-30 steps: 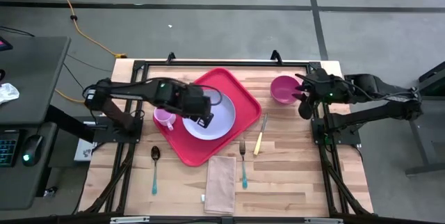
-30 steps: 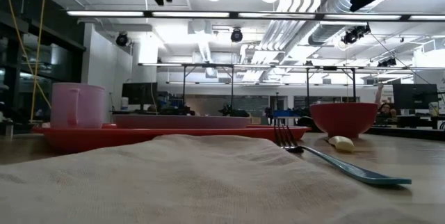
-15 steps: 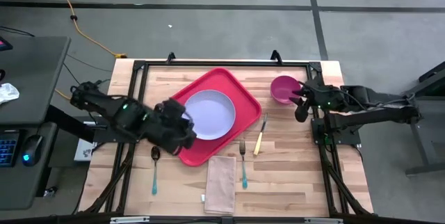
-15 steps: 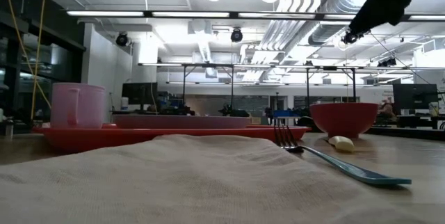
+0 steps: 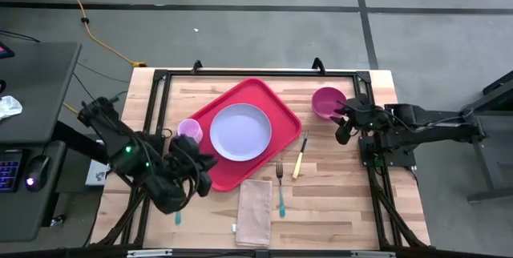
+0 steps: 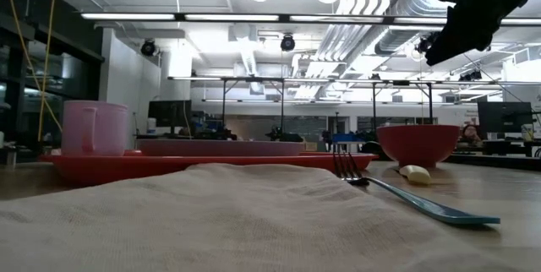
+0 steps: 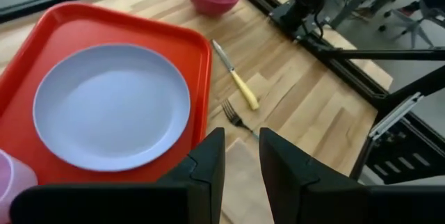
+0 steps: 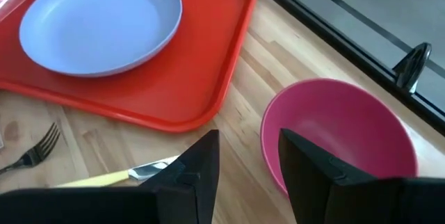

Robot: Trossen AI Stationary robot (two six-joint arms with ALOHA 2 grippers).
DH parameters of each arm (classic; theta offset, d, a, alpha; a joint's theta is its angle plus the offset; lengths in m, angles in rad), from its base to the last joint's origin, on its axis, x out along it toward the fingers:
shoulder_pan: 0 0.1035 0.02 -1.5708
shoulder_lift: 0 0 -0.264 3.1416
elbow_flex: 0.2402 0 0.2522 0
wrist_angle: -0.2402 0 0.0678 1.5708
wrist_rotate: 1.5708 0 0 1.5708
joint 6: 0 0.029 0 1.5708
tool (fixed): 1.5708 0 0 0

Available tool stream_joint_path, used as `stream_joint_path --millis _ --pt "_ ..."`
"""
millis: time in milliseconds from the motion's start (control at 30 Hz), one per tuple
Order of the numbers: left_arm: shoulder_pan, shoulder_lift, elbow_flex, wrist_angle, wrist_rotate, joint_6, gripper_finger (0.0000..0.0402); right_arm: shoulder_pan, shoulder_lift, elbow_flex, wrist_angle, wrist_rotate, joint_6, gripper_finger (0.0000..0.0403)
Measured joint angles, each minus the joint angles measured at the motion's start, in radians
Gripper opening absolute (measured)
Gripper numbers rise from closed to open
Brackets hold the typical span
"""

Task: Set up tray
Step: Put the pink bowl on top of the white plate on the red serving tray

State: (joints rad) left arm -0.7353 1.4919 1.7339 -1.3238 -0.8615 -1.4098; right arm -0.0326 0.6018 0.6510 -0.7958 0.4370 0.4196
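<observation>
Your red tray [image 5: 244,132] lies skewed at table centre carrying the lavender plate [image 5: 240,132] and pink cup [image 5: 188,129], apparently staged for more tableware, while the left gripper [image 7: 241,158] hangs empty and parted near its near-left corner, the right gripper [image 8: 247,156] likewise parted and empty beside the pink bowl [image 5: 327,102].

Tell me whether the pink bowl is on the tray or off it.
Off. The pink bowl sits on the bare table, apart from the red tray, which holds only the plate and cup.
</observation>
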Motion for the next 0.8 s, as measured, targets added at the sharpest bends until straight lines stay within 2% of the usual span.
stream_joint_path --millis 167,400,567,700,800 --pt "-0.021 0.0 -0.099 0.03 -0.003 -0.096 0.0117 0.0 0.0 0.0 0.001 0.007 0.003 0.0126" --pt "-0.018 0.001 -0.244 0.198 0.041 -0.103 0.0117 0.0 0.0 0.0 0.001 0.017 0.01 0.0126" --pt "-0.018 -0.009 -0.333 0.28 0.029 -0.104 0.0117 0.0 0.0 0.0 0.0 0.008 0.01 0.0126" --pt "0.004 -0.05 -0.414 0.398 0.022 -0.045 0.0117 0.0 0.0 0.0 0.0 -0.012 0.01 0.0126" --pt "0.042 -0.087 -0.48 0.484 0.072 0.051 0.0117 0.0 0.0 0.0 0.0 -0.025 0.01 0.0126"
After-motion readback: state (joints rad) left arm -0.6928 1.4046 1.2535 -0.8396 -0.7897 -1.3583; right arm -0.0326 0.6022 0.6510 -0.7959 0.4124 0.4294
